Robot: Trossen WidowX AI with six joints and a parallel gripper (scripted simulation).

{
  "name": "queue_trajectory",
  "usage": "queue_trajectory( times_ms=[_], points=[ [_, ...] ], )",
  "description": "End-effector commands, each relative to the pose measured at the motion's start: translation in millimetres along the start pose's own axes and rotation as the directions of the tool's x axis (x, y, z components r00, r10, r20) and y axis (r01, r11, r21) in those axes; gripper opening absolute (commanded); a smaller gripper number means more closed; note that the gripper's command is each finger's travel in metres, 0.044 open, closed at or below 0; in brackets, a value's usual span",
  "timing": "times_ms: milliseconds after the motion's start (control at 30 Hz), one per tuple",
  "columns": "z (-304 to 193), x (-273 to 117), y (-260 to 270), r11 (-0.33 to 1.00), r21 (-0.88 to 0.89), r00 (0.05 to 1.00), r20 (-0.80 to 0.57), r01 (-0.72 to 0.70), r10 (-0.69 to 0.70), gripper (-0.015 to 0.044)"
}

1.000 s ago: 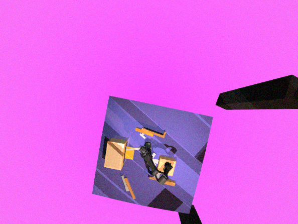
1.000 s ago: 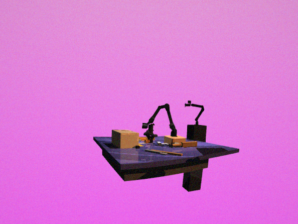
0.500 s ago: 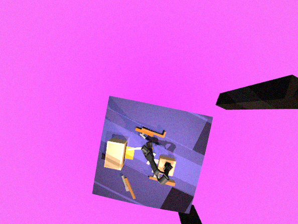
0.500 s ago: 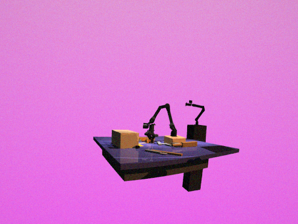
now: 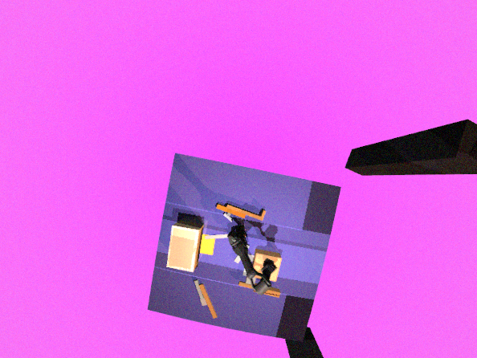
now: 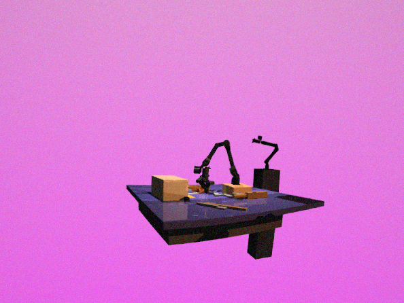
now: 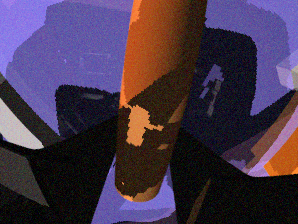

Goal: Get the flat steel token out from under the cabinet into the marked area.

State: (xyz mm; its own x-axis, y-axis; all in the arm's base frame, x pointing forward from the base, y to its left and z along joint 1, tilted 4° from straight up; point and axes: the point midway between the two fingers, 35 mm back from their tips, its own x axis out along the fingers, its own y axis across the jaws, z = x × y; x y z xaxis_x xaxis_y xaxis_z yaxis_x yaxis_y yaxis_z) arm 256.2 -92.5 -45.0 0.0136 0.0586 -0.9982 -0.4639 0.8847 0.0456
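The tan cabinet (image 5: 184,246) (image 6: 170,188) stands at the left of the table. The yellow marked area (image 5: 207,248) (image 6: 191,196) lies at its front. My gripper (image 7: 145,127) is shut on the round orange handle (image 7: 157,55) of a tool, low over the table. The tool's thin pale shaft (image 5: 218,236) reaches from the gripper toward the cabinet, across the marked area's upper part in the top view. Its tip appears near the cabinet front; whether it is underneath is unclear. The steel token cannot be made out in any view.
An orange angled piece (image 5: 242,211) lies above the arm in the top view, beside a small white piece (image 5: 228,217). Orange and grey bars (image 5: 209,301) (image 6: 234,206) lie at the near side. The arm stands on a tan box (image 6: 237,189), with another orange bar beside it.
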Motion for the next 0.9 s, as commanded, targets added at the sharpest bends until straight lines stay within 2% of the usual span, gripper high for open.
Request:
queue_trajectory(
  times_ms=[0, 167, 200, 300, 400, 867],
  points=[
    [0.0, 0.0, 0.0, 1.0, 0.0, 1.0, 0.0, 0.0, 0.0, 0.0052],
    [-0.1, 0.0, -0.1, 1.0, 0.0, 1.0, 0.0, 0.0, 0.0, 0.0184],
    [-0.1, 0.0, -0.1, 1.0, 0.0, 1.0, 0.0, 0.0, 0.0, 0.02],
    [0.0, -0.1, -0.3, 1.0, 0.0, 1.0, 0.0, 0.001, -0.001, 0.02],
    [0.0, 0.0, -0.2, 1.0, 0.0, 1.0, 0.0, 0.005, -0.005, 0.027],
    [-1.1, 3.0, 0.6, 1.0, -0.001, 1.0, 0.0, 0.005, -0.005, 0.027]
  ],
)
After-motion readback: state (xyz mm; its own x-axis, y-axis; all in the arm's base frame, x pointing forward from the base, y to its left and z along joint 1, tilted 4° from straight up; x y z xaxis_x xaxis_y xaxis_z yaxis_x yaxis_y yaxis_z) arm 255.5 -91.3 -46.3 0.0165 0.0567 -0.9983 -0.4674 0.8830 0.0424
